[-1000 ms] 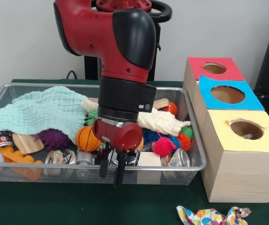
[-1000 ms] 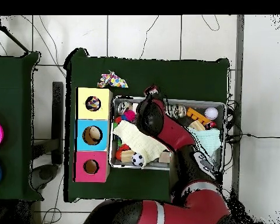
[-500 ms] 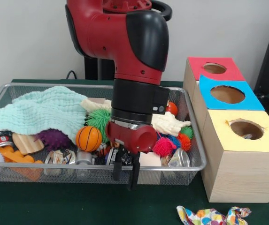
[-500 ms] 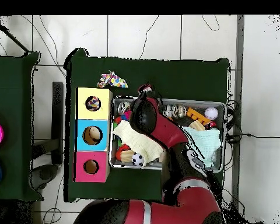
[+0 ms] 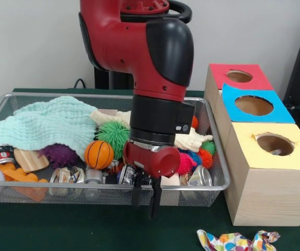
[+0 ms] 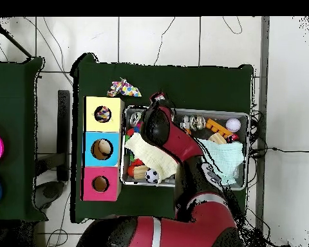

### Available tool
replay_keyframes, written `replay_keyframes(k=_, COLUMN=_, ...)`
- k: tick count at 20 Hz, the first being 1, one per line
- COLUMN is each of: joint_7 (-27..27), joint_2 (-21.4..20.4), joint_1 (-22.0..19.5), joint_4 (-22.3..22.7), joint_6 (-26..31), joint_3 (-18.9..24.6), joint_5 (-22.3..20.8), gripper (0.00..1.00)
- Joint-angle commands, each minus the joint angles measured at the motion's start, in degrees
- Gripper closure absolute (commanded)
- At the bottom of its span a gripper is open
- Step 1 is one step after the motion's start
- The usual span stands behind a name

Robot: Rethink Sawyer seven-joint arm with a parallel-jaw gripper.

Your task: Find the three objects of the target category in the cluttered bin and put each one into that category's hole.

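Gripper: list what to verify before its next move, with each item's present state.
1. Gripper empty: ok. Its fingers stand apart with nothing between them.
2. Gripper over the bin: cannot tell. In the front view the tips hang across the near rim, over the table.
3. Bin contents all visible: not ok. The cloth covers part of the pile.
4. Holes unblocked: ok. Nothing lies over the openings of the red box, blue box or yellow box.
5. Target picked out: cannot tell. Nothing shows which category is wanted.
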Motion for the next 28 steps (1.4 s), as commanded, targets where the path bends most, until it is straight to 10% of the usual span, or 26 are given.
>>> replay_keyframes(k=1, joint_7=12.4, joint_2=2.5, joint_1=0.4, joint_4=-2.9, joint_6=-4.2, joint_3=1.0, joint_5=4.2, gripper=0.0)
replay_keyframes(k=28, joint_7=12.5, joint_2=4.1, joint_1=5.8, joint_4=-4.7, joint_6=-5.0, joint_3=-1.1, joint_5=13.1, gripper=0.0)
